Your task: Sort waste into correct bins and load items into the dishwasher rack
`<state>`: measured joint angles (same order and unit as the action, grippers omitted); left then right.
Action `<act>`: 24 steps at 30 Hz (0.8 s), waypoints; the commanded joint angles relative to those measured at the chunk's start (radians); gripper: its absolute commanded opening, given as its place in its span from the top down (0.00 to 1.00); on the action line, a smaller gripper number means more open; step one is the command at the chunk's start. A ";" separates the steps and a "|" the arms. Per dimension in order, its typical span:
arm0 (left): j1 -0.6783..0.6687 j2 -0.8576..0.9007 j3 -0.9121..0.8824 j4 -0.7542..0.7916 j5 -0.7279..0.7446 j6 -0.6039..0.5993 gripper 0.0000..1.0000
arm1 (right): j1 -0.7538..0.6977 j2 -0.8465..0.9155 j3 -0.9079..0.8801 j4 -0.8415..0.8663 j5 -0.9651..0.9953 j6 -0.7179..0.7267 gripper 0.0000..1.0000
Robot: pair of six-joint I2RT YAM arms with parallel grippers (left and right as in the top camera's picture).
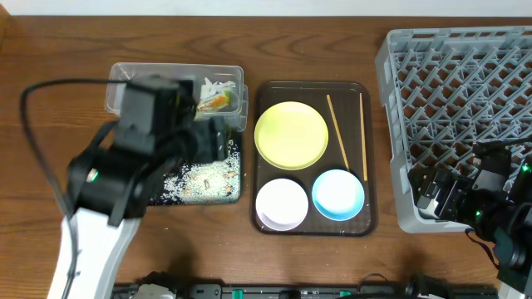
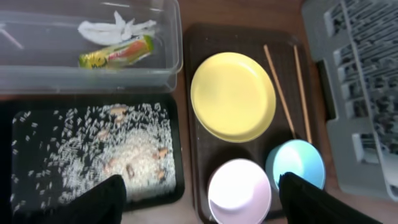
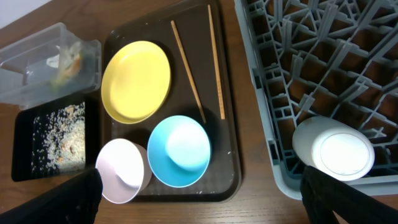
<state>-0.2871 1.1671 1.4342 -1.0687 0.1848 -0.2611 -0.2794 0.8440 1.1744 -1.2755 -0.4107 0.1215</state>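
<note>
The green-and-orange wrapper (image 2: 118,53) and white crumpled paper (image 2: 115,28) lie in the clear tub (image 1: 133,75). Rice and food scraps (image 2: 118,149) cover the black tray (image 1: 236,198). The yellow-green plate (image 1: 291,134), white bowl (image 1: 282,203), light blue bowl (image 1: 338,194) and two chopsticks (image 1: 337,131) sit on the dark brown serving tray (image 1: 370,224). My left gripper (image 2: 202,190) is open and empty, high over the black tray's right edge. My right gripper (image 3: 202,186) is open and empty, above the grey rack's (image 1: 465,75) front left corner.
A white upturned cup or bowl (image 3: 336,149) rests in the rack's near corner in the right wrist view. My left arm (image 1: 108,174) hides part of the tub and black tray from overhead. Bare wooden table (image 1: 208,257) lies in front of the trays.
</note>
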 commanded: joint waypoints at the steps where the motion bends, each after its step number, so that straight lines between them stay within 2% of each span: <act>1: 0.000 -0.059 0.022 -0.046 0.007 0.004 0.18 | -0.007 0.002 0.008 0.000 0.003 -0.003 0.01; 17: -0.002 -0.126 0.020 -0.109 0.005 0.005 0.12 | -0.007 0.002 0.008 0.000 0.003 -0.003 0.01; 19: -0.002 -0.138 0.010 -0.106 -0.040 0.021 0.12 | -0.007 0.002 0.008 0.000 0.003 -0.003 0.01; 22: -0.002 -0.150 -0.015 -0.067 -0.114 0.021 0.11 | -0.007 0.002 0.008 0.000 0.003 -0.003 0.01; 24: 0.001 -0.171 -0.055 0.021 -0.126 0.051 0.11 | -0.007 0.002 0.008 0.000 0.003 -0.003 0.01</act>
<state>-0.2871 1.0222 1.4189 -1.0996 0.1215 -0.2535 -0.2794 0.8440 1.1744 -1.2755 -0.4110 0.1215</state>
